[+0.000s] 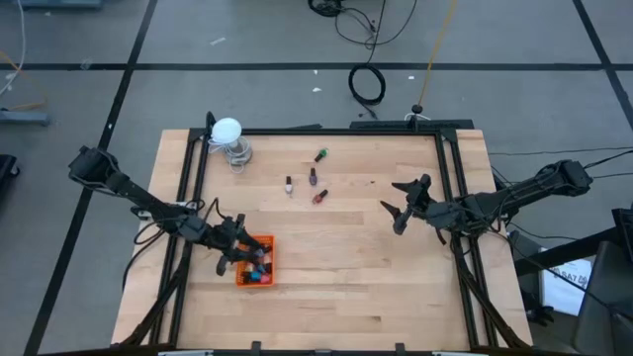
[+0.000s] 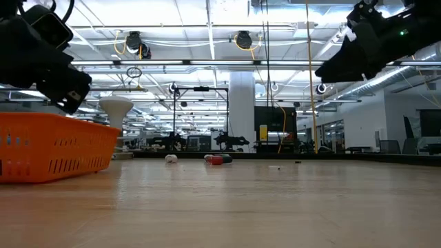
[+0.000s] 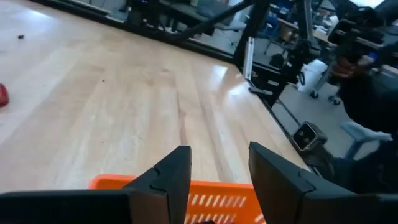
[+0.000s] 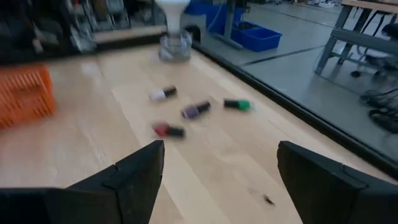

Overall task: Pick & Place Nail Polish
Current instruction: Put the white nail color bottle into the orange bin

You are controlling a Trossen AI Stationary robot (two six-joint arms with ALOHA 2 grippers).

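Observation:
Several nail polish bottles lie on their sides on the table's far middle: a green one (image 1: 320,155), a pale one (image 1: 289,185), a purple one (image 1: 314,177) and a red one (image 1: 319,197); they also show in the right wrist view (image 4: 198,110). Several more lie in the orange tray (image 1: 263,242) at the near left. My left gripper (image 1: 237,249) hangs open and empty just over the tray's left part (image 3: 219,193). My right gripper (image 1: 399,205) hangs wide open and empty above the table's right middle, right of the loose bottles.
A white ball on a clear stand (image 1: 229,138) stands at the far left corner. Black frame rails (image 1: 447,188) run along the table's edges. Bare wood lies between the tray and my right gripper.

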